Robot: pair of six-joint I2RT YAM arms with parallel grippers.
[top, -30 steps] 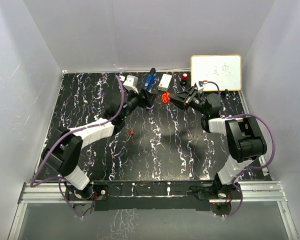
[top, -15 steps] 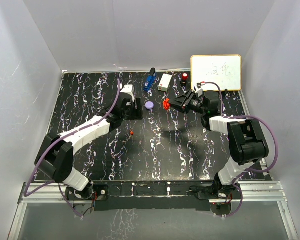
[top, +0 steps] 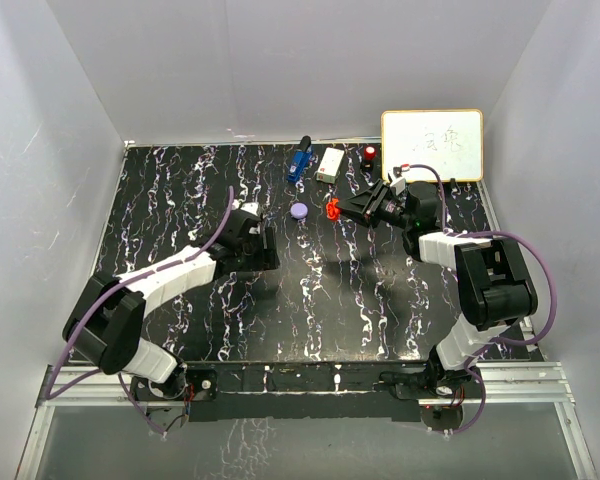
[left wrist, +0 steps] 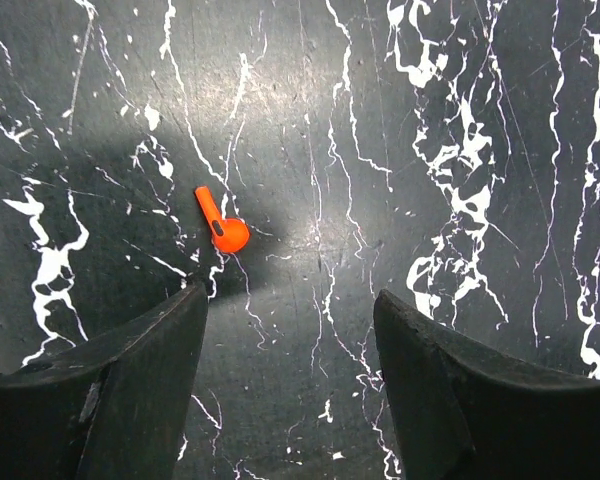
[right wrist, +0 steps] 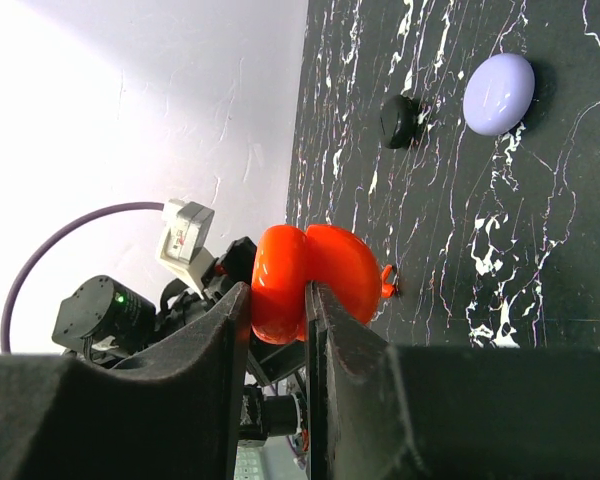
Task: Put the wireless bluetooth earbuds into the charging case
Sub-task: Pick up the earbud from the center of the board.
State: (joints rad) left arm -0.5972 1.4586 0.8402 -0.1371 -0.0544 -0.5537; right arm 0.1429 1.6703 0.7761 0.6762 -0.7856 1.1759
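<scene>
A tiny red earbud [left wrist: 220, 225] lies on the black marbled table, just ahead of my left gripper [left wrist: 288, 298], which is open and empty and points down over it. In the top view my left gripper [top: 261, 246] hides this earbud. My right gripper [right wrist: 280, 295] is shut on the red charging case [right wrist: 315, 268], held off the table at the back middle [top: 332, 208]. The right wrist view also shows the red earbud [right wrist: 387, 283] beyond the case. A small black piece [right wrist: 400, 120] lies near a purple puck [right wrist: 499, 93].
The purple puck [top: 299, 211] lies between the two grippers. A blue object [top: 299, 160], a white box [top: 331, 165] and a small red-and-black item [top: 369, 154] stand along the back edge. A whiteboard [top: 432, 145] leans at the back right.
My left gripper has drawn back from the purple puck toward the near left, over the red earbud, uncovering the puck. My right gripper with the case has barely moved.
</scene>
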